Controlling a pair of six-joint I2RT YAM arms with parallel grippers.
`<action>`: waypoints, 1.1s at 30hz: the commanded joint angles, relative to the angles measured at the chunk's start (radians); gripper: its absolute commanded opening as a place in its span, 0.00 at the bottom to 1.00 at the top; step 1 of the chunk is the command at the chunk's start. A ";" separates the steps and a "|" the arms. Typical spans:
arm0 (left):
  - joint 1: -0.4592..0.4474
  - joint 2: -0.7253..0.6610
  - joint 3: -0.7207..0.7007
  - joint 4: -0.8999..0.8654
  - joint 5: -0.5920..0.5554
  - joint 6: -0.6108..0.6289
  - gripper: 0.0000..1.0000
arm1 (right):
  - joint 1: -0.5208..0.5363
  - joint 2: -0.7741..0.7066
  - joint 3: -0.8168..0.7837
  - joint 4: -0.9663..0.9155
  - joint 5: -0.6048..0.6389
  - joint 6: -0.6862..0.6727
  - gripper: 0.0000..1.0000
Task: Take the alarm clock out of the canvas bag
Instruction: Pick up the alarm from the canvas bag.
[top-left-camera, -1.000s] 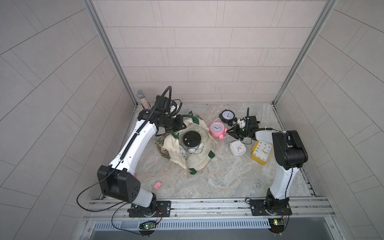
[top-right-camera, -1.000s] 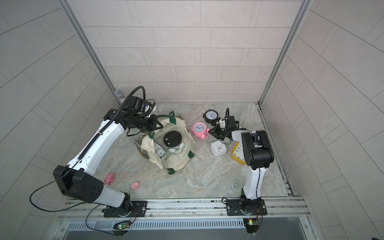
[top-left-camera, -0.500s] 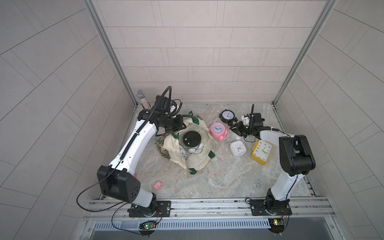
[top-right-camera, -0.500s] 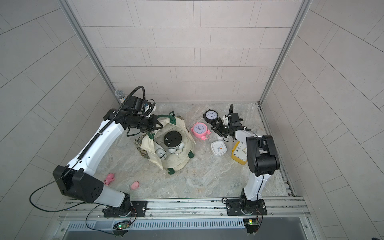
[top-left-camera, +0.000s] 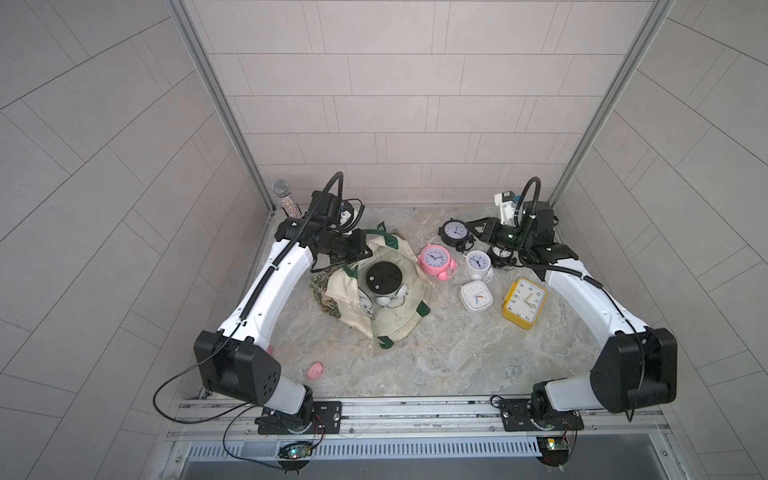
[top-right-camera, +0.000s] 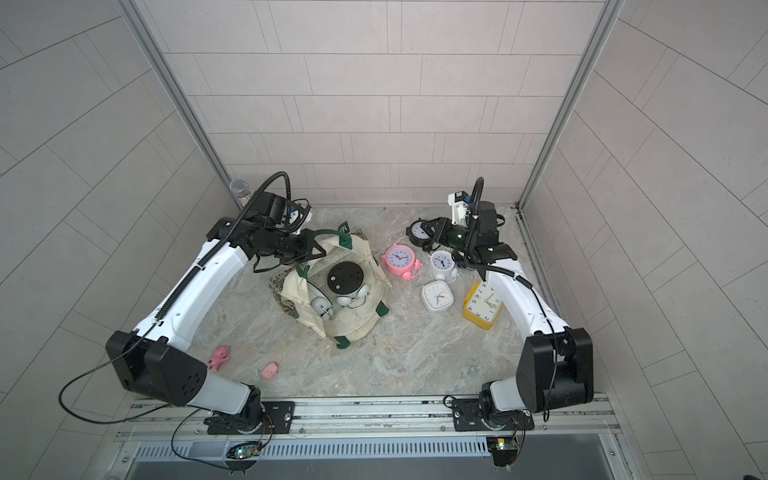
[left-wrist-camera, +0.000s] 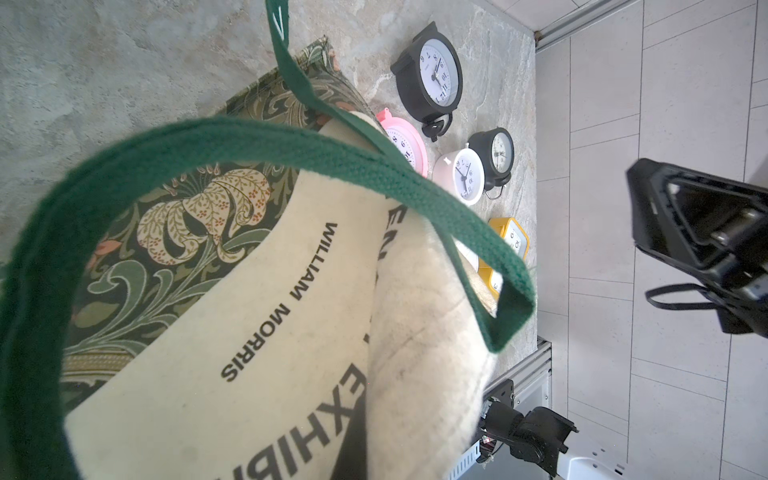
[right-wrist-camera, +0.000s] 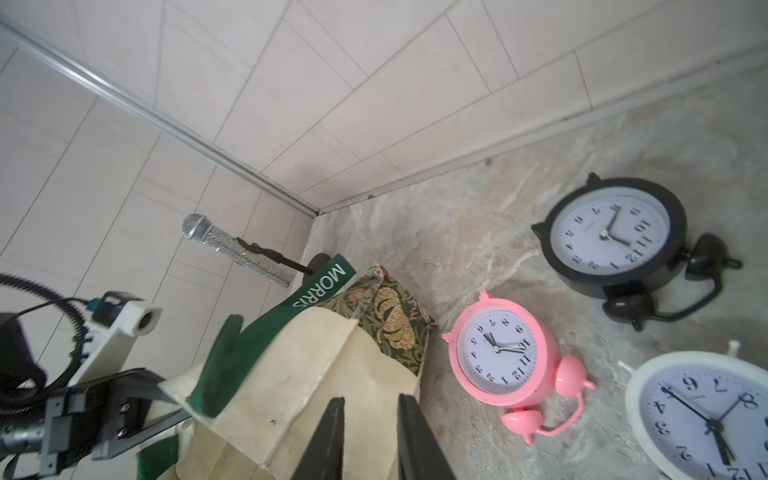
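Observation:
The cream canvas bag (top-left-camera: 395, 326) with green handles lies open on the marble floor in both top views. Inside it lies an alarm clock (top-left-camera: 383, 279), its black back up and silver bells beside it. A second silver clock (top-left-camera: 365, 306) lies against it. My left gripper (top-left-camera: 360, 249) is shut on the bag's rim by a green handle (left-wrist-camera: 291, 137) and holds the mouth up; cloth hides its jaws in the left wrist view. My right gripper (right-wrist-camera: 371, 398) is open with a narrow gap and holds nothing. It hovers at the back right beside a black clock (top-left-camera: 455, 232).
Right of the bag lie a pink clock (top-left-camera: 434, 259), a white round clock (top-left-camera: 478, 262), a white square clock (top-left-camera: 476, 296) and a yellow clock (top-left-camera: 524, 302). A glittery microphone (top-left-camera: 284, 199) stands in the back left corner. Small pink toys (top-right-camera: 219, 357) lie front left.
The right arm's elbow has swung out toward the front right, and its gripper has drawn back from beside the pink clock. The white round clock now shows. The left arm and bag have not moved.

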 joint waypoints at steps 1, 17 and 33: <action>-0.001 -0.044 0.040 -0.004 0.021 0.000 0.00 | 0.047 -0.093 -0.009 0.044 0.024 -0.101 0.24; -0.002 -0.040 0.040 -0.006 0.024 0.002 0.00 | 0.592 -0.341 -0.065 -0.086 0.278 -0.717 0.24; -0.001 -0.044 0.037 -0.004 0.021 -0.003 0.00 | 0.957 -0.145 -0.301 -0.001 0.669 -1.028 0.23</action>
